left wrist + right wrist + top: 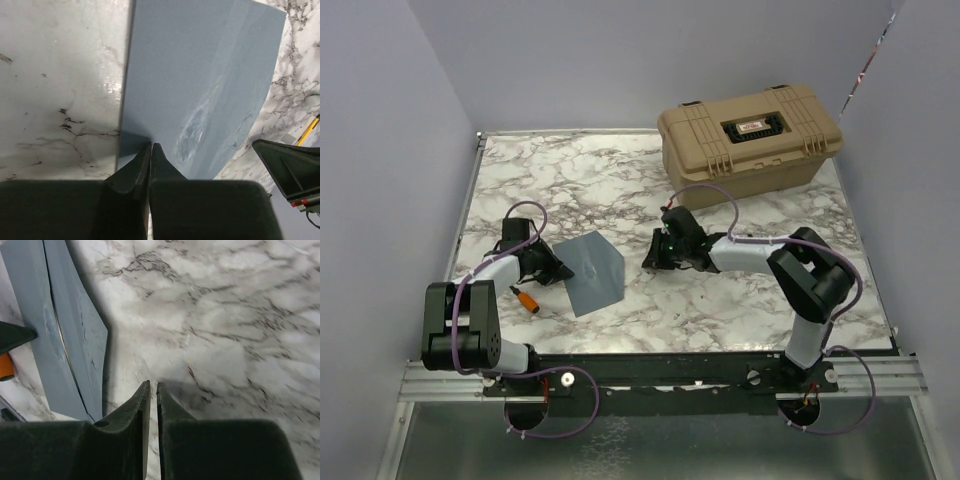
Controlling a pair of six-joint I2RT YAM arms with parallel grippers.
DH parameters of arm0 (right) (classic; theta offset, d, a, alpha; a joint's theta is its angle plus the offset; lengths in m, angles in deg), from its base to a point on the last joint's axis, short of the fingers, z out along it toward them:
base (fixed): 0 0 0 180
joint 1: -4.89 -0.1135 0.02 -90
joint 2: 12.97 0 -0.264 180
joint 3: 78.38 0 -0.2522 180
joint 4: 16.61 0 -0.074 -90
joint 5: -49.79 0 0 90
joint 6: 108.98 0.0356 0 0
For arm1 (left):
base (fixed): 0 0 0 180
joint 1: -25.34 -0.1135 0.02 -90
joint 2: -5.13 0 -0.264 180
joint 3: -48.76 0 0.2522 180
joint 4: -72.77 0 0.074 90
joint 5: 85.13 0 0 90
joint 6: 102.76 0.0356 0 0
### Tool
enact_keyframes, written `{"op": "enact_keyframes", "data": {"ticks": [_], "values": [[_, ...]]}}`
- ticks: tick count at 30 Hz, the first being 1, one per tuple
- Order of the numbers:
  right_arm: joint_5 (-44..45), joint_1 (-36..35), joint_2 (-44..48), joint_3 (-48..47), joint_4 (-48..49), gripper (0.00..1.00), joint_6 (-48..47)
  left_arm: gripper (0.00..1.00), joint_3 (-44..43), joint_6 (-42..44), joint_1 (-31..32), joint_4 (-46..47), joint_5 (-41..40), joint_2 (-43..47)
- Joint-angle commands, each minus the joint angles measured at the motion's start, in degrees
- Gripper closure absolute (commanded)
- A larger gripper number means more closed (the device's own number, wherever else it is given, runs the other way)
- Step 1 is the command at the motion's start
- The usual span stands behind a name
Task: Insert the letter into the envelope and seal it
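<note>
Envelope (590, 272) lies flat on the marble table (740, 290) between my two arms, nearer the left one. My left gripper (151, 148) has its fingers pressed together with nothing between them, tips low at the envelope's near edge, I judge to pin the paper so it cannot slide. My right gripper (150, 388) is likewise closed and empty, over bare marble just beside the envelope's pointed flap side, probably placed to press or smooth that flap. No letter is in plain sight. A thin pale line along the flap seam in the right wrist view may be its edge, so it is likely inside, but I cannot tell. Whether the flap is fully stuck down I cannot tell either.
</note>
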Motion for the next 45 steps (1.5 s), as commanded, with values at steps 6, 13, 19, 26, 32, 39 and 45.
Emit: {"op": "enact_keyframes", "data": {"ticks": [6,13,19,26,32,39,45], "values": [[-2.8,-2.7,-10.2,-13.9,-8.8,0.89,-7.3,1.0,1.3,1.1,0.3,-1.0,-4.6,-1.4],[-5.8,-3.5,-14.8,-18.0,-13.4,0.89,-7.3,1.0,1.4,0.6,0.2,-1.1,-5.5,-1.7],[-13.2,-3.5,-17.3,-20.4,-14.2,0.98,-8.7,1.0,1.9,-1.2,0.2,-1.1,-6.7,-1.2],[-22.3,-3.5,-14.1,-16.8,-1.6,0.9,-8.8,1.0,2.4,-2.0,0.2,-1.1,-6.6,-0.5],[-22.5,-4.1,-15.1,-18.2,0.8,0.85,-10.5,1.0,2.6,-2.2,0.2,-1.1,-6.5,-0.5],[-16.2,-7.6,-18.7,-26.6,-9.7,0.87,-16.3,1.0,3.0,-2.3,0.2,-1.1,-6.3,-0.5],[-11.0,-8.9,-21.2,-29.9,-13.8,0.87,-17.8,1.0,3.6,-2.6,0.2,-0.9,-6.4,-0.4]]}}
